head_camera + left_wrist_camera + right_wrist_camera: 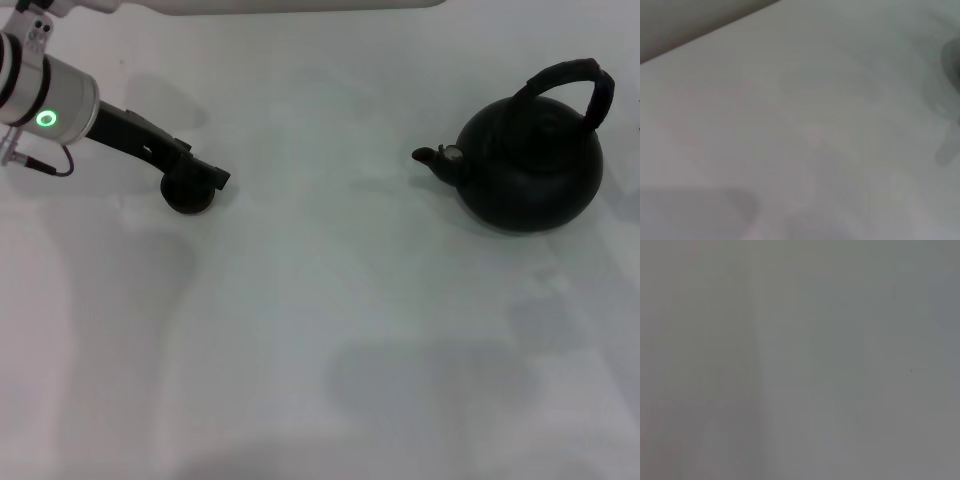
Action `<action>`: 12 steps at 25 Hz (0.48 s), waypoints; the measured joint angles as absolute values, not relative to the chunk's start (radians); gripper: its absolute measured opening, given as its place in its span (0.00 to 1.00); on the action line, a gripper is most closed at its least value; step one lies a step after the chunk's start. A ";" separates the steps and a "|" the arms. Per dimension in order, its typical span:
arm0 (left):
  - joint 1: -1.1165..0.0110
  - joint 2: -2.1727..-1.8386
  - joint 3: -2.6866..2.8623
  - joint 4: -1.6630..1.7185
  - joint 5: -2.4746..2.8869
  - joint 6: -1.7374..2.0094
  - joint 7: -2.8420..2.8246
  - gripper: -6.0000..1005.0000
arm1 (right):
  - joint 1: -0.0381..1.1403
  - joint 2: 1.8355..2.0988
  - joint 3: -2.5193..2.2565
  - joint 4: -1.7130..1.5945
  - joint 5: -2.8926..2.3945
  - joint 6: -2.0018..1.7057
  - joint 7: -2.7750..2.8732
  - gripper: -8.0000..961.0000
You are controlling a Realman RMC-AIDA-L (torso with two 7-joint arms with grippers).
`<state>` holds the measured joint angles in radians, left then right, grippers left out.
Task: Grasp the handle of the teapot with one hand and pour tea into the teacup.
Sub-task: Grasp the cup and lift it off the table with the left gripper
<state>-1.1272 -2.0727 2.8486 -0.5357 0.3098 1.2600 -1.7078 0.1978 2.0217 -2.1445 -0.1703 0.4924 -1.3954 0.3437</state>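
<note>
Matte black and round, the teapot (530, 165) stands upright on the white table (320, 330) at the robot's right in the head view, its short spout (437, 155) pointing toward the robot's left. Its thick wrapped handle (572, 85) arches over the top, untouched. The lid area is dark and hard to read, so nothing of the pot's contents can be made out.

Well apart from it, on the robot's left, the left gripper (200, 180) reaches in from the upper corner of that view, and its tip meets the small dark teacup (188, 193). The cup is partly covered by the black fingers, so its inside is hidden, and whether the claw is clamped on the cup or merely resting against it cannot be told.

The left wrist view shows only blurred pale table with a dark curved shape cut off at one edge. The right wrist view is a plain grey blur.
</note>
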 joint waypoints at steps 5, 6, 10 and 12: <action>-1.128 -2.073 2.848 -0.532 0.330 1.248 -1.719 0.78 | 0.198 2.022 -2.144 -0.172 0.492 -1.395 0.344 0.89; -1.128 -2.073 2.847 -0.532 0.330 1.246 -1.719 0.78 | 0.198 2.022 -2.144 -0.172 0.492 -1.395 0.344 0.89; -1.127 -2.073 2.847 -0.528 0.340 1.242 -1.725 0.78 | 0.198 2.022 -2.144 -0.172 0.492 -1.396 0.344 0.89; -1.128 -2.074 2.847 -0.526 0.345 1.241 -1.729 0.78 | 0.197 2.022 -2.144 -0.172 0.492 -1.396 0.345 0.89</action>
<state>-1.1276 -2.0736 2.8470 -0.5262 0.3446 1.2411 -1.7286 0.1967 2.0218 -2.1444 -0.1718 0.4924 -1.3965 0.3446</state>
